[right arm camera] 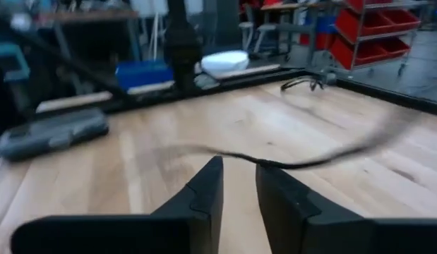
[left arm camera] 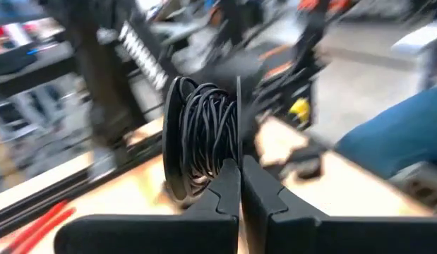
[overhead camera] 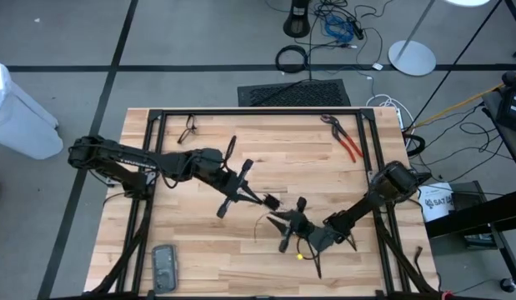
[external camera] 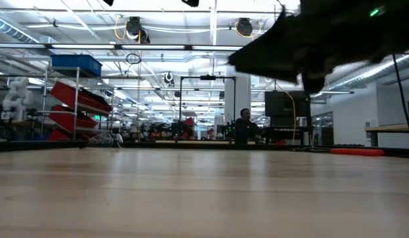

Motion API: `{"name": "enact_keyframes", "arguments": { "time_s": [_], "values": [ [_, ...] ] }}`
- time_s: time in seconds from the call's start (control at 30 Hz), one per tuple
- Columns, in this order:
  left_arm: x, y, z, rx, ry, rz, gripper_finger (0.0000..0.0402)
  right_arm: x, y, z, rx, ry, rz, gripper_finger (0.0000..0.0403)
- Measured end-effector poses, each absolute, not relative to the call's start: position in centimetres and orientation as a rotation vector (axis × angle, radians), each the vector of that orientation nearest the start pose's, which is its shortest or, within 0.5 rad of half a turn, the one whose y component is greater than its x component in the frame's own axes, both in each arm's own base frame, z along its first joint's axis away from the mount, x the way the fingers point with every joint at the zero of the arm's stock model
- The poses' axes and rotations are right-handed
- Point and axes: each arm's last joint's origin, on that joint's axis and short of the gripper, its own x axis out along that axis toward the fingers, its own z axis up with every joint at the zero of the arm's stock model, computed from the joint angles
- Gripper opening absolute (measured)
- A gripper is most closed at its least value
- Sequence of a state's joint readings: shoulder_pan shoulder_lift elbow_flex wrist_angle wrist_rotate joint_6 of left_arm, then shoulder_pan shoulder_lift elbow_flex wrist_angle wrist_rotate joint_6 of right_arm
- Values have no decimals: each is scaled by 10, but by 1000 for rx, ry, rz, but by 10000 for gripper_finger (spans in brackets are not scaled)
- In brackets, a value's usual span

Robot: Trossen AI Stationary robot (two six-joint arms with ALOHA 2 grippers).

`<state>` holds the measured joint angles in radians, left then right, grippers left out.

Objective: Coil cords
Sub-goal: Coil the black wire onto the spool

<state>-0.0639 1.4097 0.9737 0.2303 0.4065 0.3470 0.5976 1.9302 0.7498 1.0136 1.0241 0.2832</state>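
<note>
Coiled black cord hangs bunched just beyond the left gripper, whose fingers are pressed together on it above the table middle. A loose strand trails across the wood just past the right gripper, at seven o'clock from the coil; its fingers stand slightly apart, holding nothing visible. Red-handled pliers lie at one o'clock, a grey phone at seven.

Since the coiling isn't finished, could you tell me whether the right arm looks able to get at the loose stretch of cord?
Probably yes: the cord runs right past the right gripper, whose fingers stand slightly apart, with nothing between them.
</note>
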Motion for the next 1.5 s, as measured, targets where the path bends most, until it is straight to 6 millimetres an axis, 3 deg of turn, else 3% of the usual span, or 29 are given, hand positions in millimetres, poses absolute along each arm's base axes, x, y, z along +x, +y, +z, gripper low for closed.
{"name": "enact_keyframes", "arguments": {
  "time_s": [0.2, 0.47, 0.53, 0.63, 0.8, 0.97, 1.2, 1.5],
  "values": [
    [316, -40, 293, 451, 167, -323, 2, 267, 174, 167, 104, 244, -391, 88],
    [312, -47, 302, 508, 125, -258, 2, 220, 156, 205, 251, 552, -195, 91],
    [309, -49, 305, 508, 116, -261, 2, 212, 155, 210, 248, 577, -182, 91],
    [305, -52, 309, 509, 101, -270, 2, 205, 154, 223, 199, 474, -229, 91],
    [304, -53, 311, 510, 97, -275, 2, 204, 157, 254, -16, 205, -364, 91],
    [304, -53, 311, 509, 98, -276, 2, 208, 158, 270, -226, 146, -375, 94],
    [303, -55, 311, 510, 93, -281, 2, 222, 145, 285, -307, 80, -395, 117],
    [303, -55, 311, 509, 91, -281, 2, 235, 130, 290, -300, 36, -317, 127]
  ]
}}
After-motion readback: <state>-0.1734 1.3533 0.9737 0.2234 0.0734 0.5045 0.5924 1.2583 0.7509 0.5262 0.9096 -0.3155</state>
